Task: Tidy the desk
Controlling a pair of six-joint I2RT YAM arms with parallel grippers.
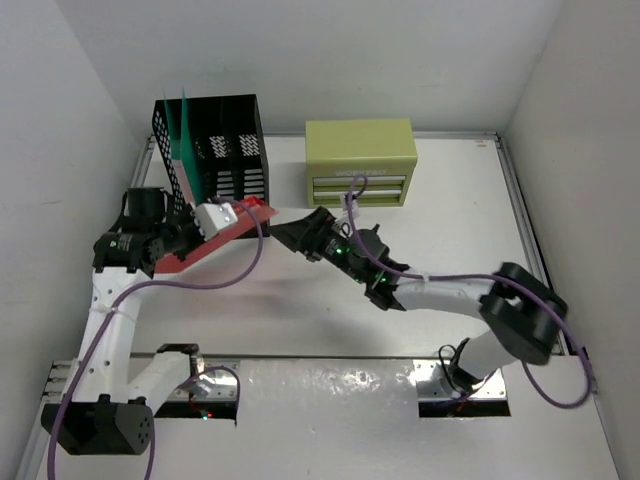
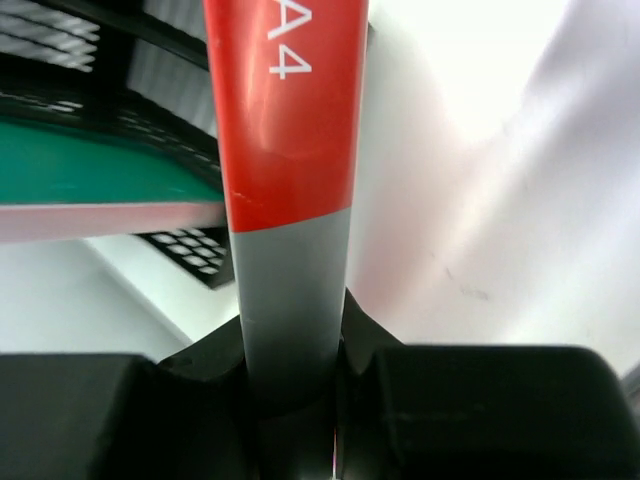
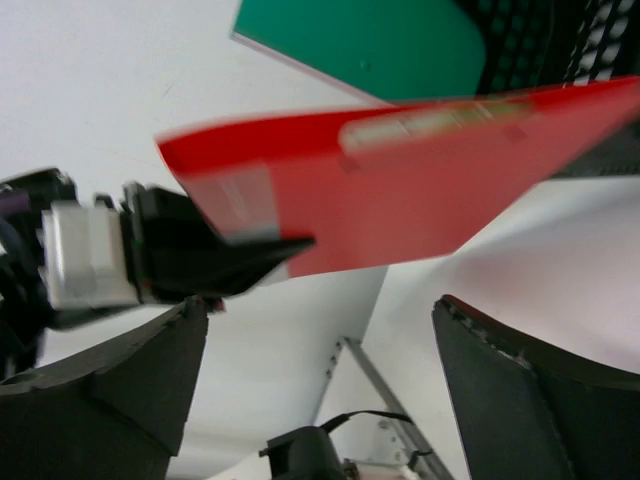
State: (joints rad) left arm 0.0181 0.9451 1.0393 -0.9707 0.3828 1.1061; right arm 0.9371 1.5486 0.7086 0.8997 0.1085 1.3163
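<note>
While my left gripper (image 2: 292, 385) pinches the red folder (image 3: 420, 190) by its grey end and my right gripper (image 1: 303, 236) hangs spread above the desk (image 1: 450, 220), I fear the tilted folder could twist and snag the black file rack (image 1: 225, 140).

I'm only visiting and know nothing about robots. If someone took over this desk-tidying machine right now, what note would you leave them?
Left claw: shut on one end of the red folder, holding it tilted.
Right claw: open, empty, facing the folder without touching it.
Green folder stands in the black mesh rack at the back left of the desk.
Done: red folder picked up.
Left: probably slot it into the rack.
</note>
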